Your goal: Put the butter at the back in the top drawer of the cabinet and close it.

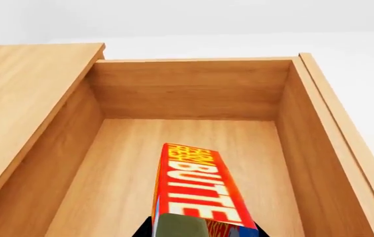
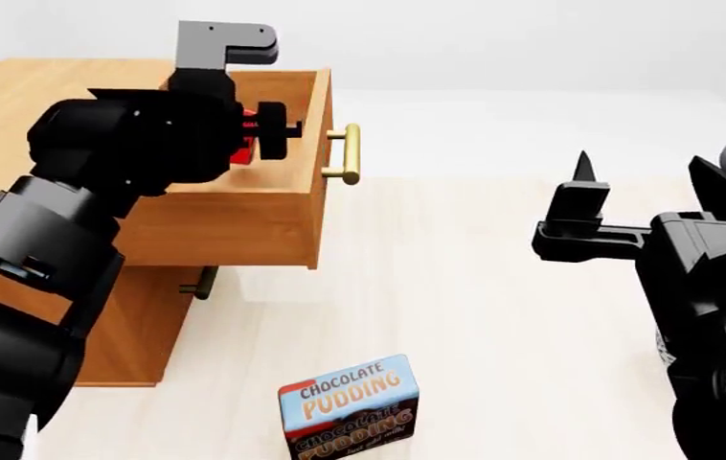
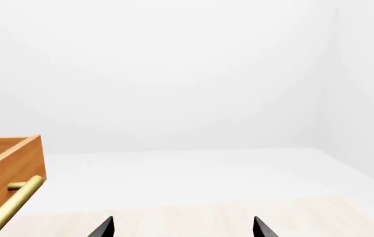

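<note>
Left wrist view: butter [image 1: 197,190] sits clamped in your left gripper [image 1: 181,228], box hanging inside the open top drawer [image 1: 187,89], above its bare floor, long side running toward the far wall.
Butter, head view: only a red sliver [image 2: 248,139] shows behind your left arm, inside the drawer.
Left fingers: closed on the near end of the box; whether it touches the drawer floor can't be told.
Right gripper [image 2: 580,206]: fingertips apart, nothing between them, parked well clear of the cabinet [image 2: 31,96].
Drawer: pulled out, brass handle [image 2: 349,153] free, nothing else inside.
Risk 1: let go from height and the box may tip or land skewed, likely ending up propped against a side wall.
Risk 2: withdraw carelessly and your wrist could catch the drawer front.
Risk 3: push the drawer shut before your arm is out and it jams.
Bystander: chocolate pudding box [image 2: 348,407] stands on the floor in front, well apart.
Surface: pale wood-grain floor [image 2: 491,316].
Room: plain white walls, no other furniture visible.
</note>
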You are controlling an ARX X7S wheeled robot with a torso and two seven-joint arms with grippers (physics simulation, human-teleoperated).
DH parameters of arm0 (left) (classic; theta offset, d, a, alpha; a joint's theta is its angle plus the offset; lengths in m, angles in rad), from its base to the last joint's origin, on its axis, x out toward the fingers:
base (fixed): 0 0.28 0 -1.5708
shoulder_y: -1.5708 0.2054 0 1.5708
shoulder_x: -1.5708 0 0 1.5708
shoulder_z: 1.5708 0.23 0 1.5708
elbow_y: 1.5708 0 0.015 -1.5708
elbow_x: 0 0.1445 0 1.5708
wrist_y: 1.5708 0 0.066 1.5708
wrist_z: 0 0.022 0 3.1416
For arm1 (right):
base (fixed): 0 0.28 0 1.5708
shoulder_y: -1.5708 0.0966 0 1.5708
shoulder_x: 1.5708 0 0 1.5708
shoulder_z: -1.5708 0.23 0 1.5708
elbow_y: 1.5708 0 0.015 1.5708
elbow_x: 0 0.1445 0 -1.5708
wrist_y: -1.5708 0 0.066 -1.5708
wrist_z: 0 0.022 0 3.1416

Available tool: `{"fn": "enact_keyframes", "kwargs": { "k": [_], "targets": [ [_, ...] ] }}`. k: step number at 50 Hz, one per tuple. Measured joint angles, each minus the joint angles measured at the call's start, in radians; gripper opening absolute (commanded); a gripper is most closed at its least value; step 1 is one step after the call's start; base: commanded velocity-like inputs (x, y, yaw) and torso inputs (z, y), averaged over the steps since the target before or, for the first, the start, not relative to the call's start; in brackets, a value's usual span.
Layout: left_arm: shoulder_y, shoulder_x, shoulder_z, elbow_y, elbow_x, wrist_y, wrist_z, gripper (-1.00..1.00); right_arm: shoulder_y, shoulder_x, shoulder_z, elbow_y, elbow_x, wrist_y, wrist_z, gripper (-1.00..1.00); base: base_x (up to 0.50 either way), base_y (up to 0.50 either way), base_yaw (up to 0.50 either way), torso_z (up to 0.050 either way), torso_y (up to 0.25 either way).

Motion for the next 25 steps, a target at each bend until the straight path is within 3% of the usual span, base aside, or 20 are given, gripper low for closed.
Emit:
{"fn": "enact_keyframes", "kwargs": {
  "k": [1, 25],
  "targets": [
    [0.000, 0.000, 0.001, -0.001, 0.000, 0.000, 0.002, 1.00, 0.000, 0.000, 0.000, 0.000, 0.000, 0.000, 0.000, 1.00, 0.00, 0.00, 0.00, 0.000, 0.000],
    [-0.020, -0.009, -0.024, 0.036, 0.021, 0.001, 0.001, 1.00, -0.006, -0.004, -0.003, 0.007, -0.010, -0.003, -0.008, 1.00, 0.00, 0.00, 0.00, 0.000, 0.000]
  ]
}}
